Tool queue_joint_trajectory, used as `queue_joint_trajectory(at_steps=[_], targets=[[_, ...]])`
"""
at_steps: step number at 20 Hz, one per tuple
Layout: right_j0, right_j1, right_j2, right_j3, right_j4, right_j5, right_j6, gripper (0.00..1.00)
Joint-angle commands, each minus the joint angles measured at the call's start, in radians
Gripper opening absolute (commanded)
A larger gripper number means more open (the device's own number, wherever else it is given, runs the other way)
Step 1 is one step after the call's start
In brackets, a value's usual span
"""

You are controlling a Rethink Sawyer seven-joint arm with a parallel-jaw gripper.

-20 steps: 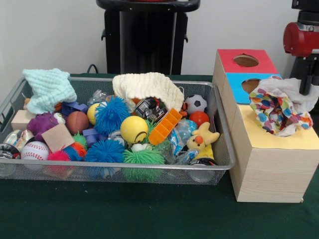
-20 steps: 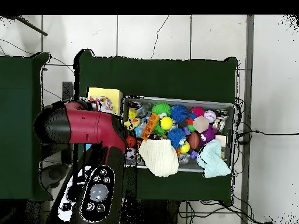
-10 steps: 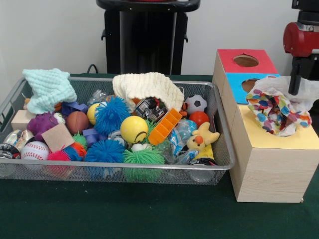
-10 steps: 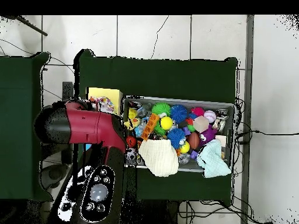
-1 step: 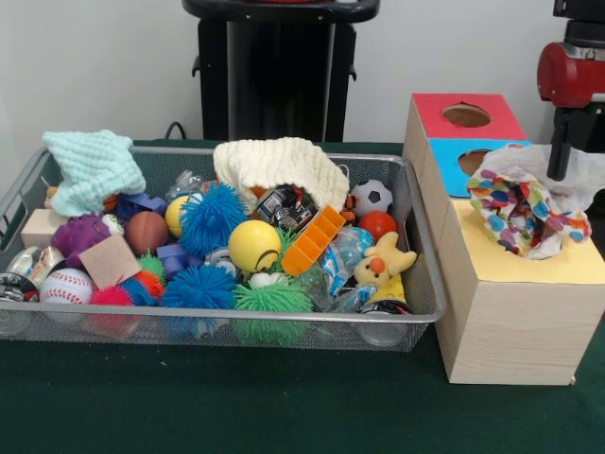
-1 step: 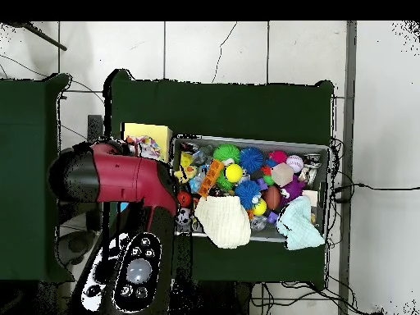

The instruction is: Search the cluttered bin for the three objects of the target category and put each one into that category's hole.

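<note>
Front view: a wire-mesh bin (image 5: pixel 416 312) fills the left and centre of the frame, standing on a green table cover (image 5: pixel 284 407). To its right stands a wooden box (image 5: pixel 510 331) whose top carries a red panel (image 5: pixel 435 113) with a round hole, a blue panel (image 5: pixel 449 165) with a second hole, and a yellow panel (image 5: pixel 586 265). A polka-dot cloth (image 5: pixel 525 213), white with coloured spots, lies bunched on the box top, over the blue and yellow panels, at right of frame. The gripper (image 5: pixel 558 161) descends at the right edge to the upper part of this cloth; it is wide open, not clasping the fabric. In the bin, a cream knitted cloth (image 5: pixel 279 165) lies at upper centre and a mint cloth (image 5: pixel 90 168) at upper left, both partly over the rim. Among the other contents are a yellow ball (image 5: pixel 253 246), a blue spiky ball (image 5: pixel 213 216), an orange block (image 5: pixel 314 241) and a baseball (image 5: pixel 64 286).

Overhead view: the red arm (image 6: pixel 123 176) covers most of the box at centre left.
</note>
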Motion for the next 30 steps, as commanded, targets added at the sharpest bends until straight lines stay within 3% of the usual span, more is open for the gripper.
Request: queue_joint_trajectory(at_steps=[1,6,15,25,30], targets=[[-0.018,-0.012,0.058,0.021,-0.009,0.165,0.173,1.00],[-0.014,-0.073,0.037,-0.006,-0.020,0.283,0.168,1.00],[-0.016,-0.149,0.026,-0.023,-0.041,0.386,0.159,1.00],[-0.044,-0.212,0.047,-0.009,-0.050,0.436,0.111,1.00],[-0.091,-0.257,0.075,0.057,-0.056,0.404,0.023,1.00]])
